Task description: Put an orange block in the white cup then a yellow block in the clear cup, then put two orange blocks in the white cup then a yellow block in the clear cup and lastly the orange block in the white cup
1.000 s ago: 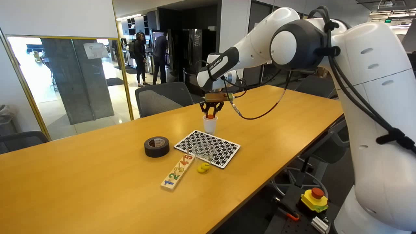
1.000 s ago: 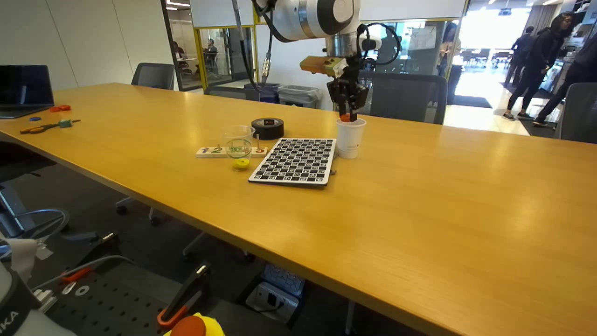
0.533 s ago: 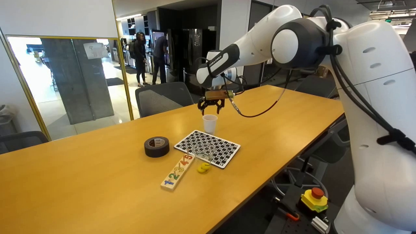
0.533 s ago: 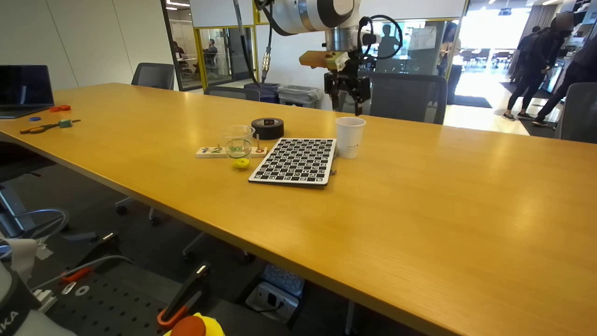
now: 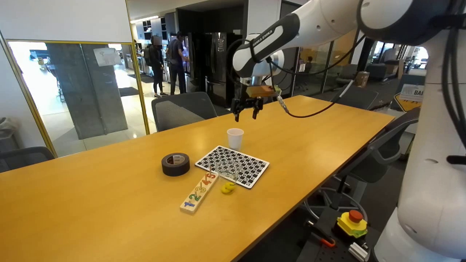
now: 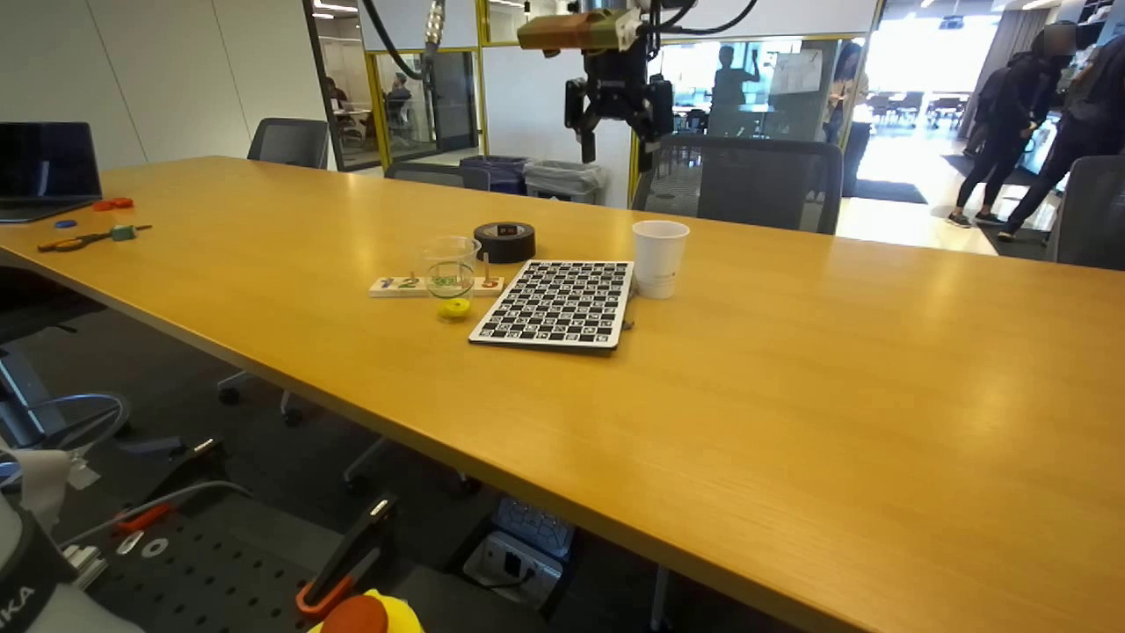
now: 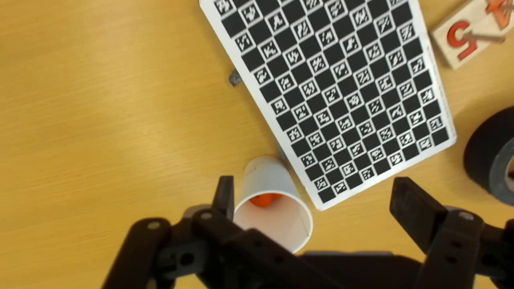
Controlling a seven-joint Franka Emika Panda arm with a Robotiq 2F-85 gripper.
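A: The hand, spread wide and empty; orange blocks inside the white cup, yellow blocks in the clear cup. Hazard?

B: A low sideways sweep could topple either cup. The checkered board has its edge just beside the white cup; room lies upward, and over the counter opposite.

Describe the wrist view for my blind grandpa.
A white cup with orange blocks inside, seen from above past an open gripper. A checkered board lies beside the cup, with a black tape roll and wooden number board at right.
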